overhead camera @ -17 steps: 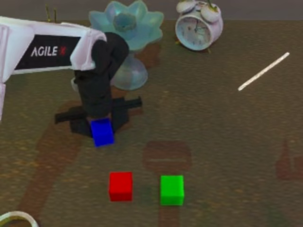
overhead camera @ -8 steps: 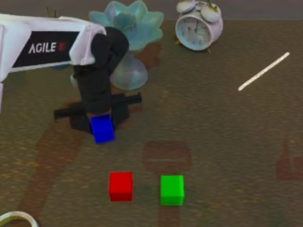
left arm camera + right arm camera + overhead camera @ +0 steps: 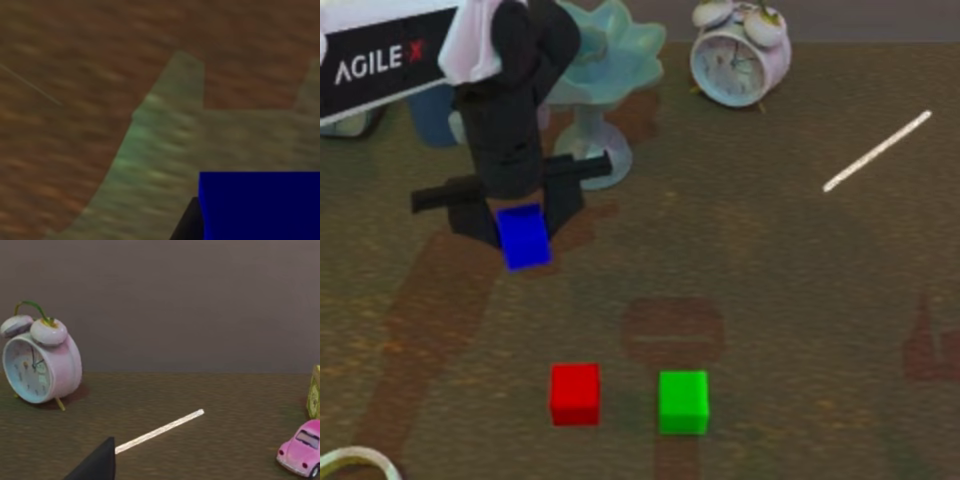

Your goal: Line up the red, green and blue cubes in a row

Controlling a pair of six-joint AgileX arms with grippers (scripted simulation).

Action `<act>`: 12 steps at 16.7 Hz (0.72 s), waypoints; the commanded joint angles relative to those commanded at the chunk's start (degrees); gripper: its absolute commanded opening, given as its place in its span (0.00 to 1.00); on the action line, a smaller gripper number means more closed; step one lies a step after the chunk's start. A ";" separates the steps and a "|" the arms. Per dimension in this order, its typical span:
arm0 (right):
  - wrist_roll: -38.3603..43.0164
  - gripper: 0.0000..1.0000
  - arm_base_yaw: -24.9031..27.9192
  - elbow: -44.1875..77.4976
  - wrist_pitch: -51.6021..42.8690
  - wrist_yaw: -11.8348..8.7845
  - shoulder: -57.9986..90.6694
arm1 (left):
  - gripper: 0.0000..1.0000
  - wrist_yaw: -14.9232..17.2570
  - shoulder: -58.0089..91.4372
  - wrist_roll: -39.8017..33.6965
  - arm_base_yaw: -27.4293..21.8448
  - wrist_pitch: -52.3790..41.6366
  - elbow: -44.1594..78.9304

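I hold the blue cube [image 3: 523, 236] clamped in my left pincer [image 3: 512, 226] above the surface's left half, while red cube [image 3: 575, 393] and green cube [image 3: 683, 401] sit aligned (right arm out of view), leaving blue to place.

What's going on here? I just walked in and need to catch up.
The left gripper holds the blue cube above the table's left half. The red cube and green cube sit side by side near the front edge, a small gap between them. The right arm is out of the top view.
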 joint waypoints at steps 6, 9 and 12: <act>0.00 1.00 0.00 0.00 0.00 0.00 0.00 | 0.00 -0.02 2.04 -2.69 -4.49 -1.58 3.18; 0.00 1.00 0.00 0.00 0.00 0.00 0.00 | 0.00 -0.03 4.98 -7.76 -12.96 -4.57 8.78; 0.00 1.00 0.00 0.00 0.00 0.00 0.00 | 0.00 -0.01 7.99 -13.42 -23.37 -7.87 14.89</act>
